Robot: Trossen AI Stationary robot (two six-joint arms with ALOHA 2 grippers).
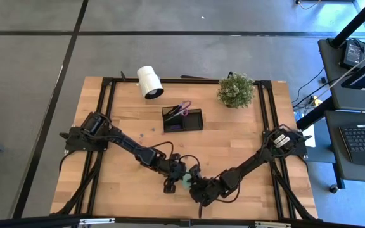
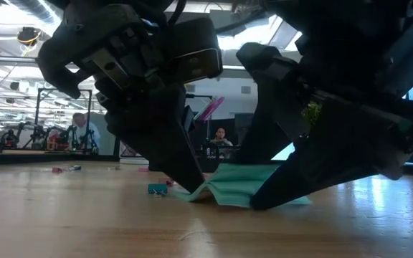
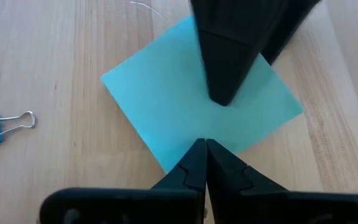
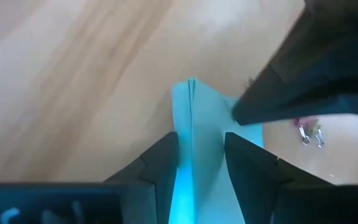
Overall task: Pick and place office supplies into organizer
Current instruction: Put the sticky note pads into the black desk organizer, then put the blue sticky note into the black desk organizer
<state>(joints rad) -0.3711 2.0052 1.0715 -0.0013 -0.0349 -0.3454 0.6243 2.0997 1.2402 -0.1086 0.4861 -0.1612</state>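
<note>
High view: both arms meet at the near middle of the table (image 1: 138,190), crowding over the sticky pad (image 1: 187,182). The left gripper (image 3: 202,147) has its fingers pressed together right at one corner of the pad, lifting that edge a little off the wood, while the right gripper (image 4: 199,155) straddles the pad from the opposite side, its fingers still part open around the pad's edge. Being square, the pad has no long axis. The left arm looks to have the carrying grip. The organizer (image 1: 182,120) sits well apart toward the far side, scissors (image 1: 181,109) already in it, with open wood between. A blue binder clip (image 3: 2,126) lies nearby, clear of that path.
</note>
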